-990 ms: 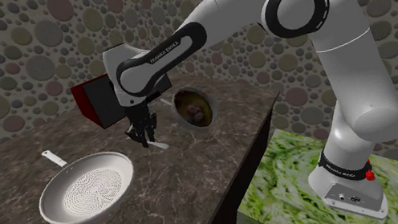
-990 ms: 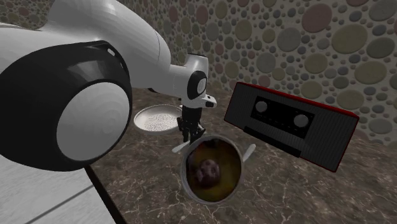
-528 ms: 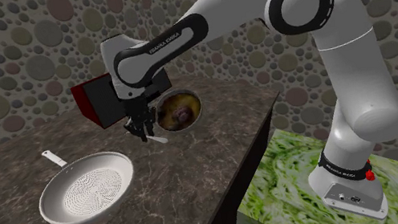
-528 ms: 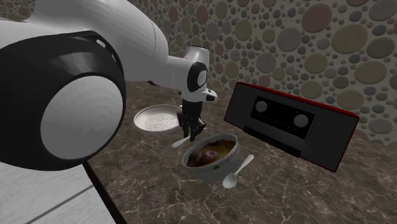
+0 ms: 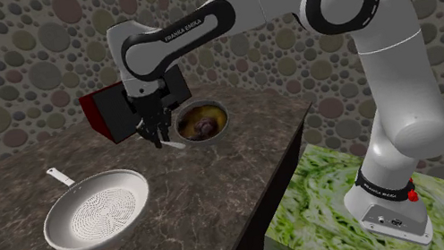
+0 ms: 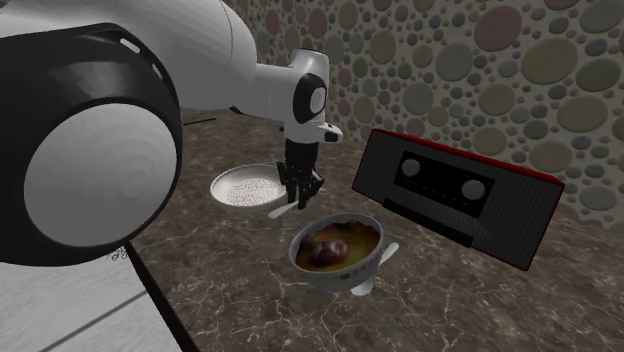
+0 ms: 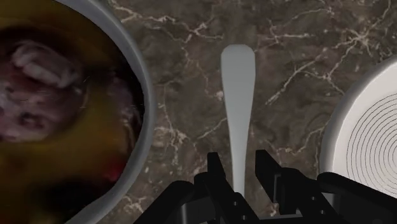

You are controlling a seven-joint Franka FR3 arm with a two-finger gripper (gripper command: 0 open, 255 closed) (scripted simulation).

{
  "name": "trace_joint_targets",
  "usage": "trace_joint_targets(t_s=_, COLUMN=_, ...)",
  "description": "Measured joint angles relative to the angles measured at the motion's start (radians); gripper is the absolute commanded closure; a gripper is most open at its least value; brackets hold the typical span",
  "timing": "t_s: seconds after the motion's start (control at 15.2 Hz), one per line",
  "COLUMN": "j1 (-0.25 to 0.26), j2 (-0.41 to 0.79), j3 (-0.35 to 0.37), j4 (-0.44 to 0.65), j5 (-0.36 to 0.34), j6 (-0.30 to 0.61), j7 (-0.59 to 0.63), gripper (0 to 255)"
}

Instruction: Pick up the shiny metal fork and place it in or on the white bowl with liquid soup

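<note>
The claw is clamped tight on the pale fork, which juts past its fingertips over the dark marbled surface, soup bowl just beside at the shoulder view's three o'clock, white pan at eight.

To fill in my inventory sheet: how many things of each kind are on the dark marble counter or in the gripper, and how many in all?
Cutlery: 2, the fork clasped in the gripper and a spoon beside the bowl.
Bowls: 1, the bowl of soup.
Pans: 1, a white pan.
Radios: 1, a red-and-black radio.
Total: 5.
</note>
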Motion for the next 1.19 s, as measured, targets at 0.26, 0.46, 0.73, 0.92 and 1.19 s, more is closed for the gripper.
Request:
trace_joint_targets(t_s=0.26, j1=0.0, j2=-0.014, j3=0.002, j4=0.034, j5=0.004, j6=-0.048, j7=-0.001, gripper=255)
trace_joint_targets(t_s=0.46, j1=0.0, j2=-0.024, j3=0.004, j4=0.061, j5=0.006, j6=-0.084, j7=-0.001, gripper=255)
trace_joint_targets(t_s=0.73, j1=0.002, j2=-0.034, j3=0.006, j4=0.102, j5=0.009, j6=-0.135, j7=-0.001, gripper=255)
trace_joint_targets(t_s=0.92, j1=0.004, j2=-0.031, j3=0.006, j4=0.143, j5=0.009, j6=-0.173, j7=-0.001, gripper=255)
trace_joint_targets(t_s=1.19, j1=0.008, j2=-0.029, j3=0.007, j4=0.2, j5=0.009, j6=-0.227, j7=0.001, gripper=255)
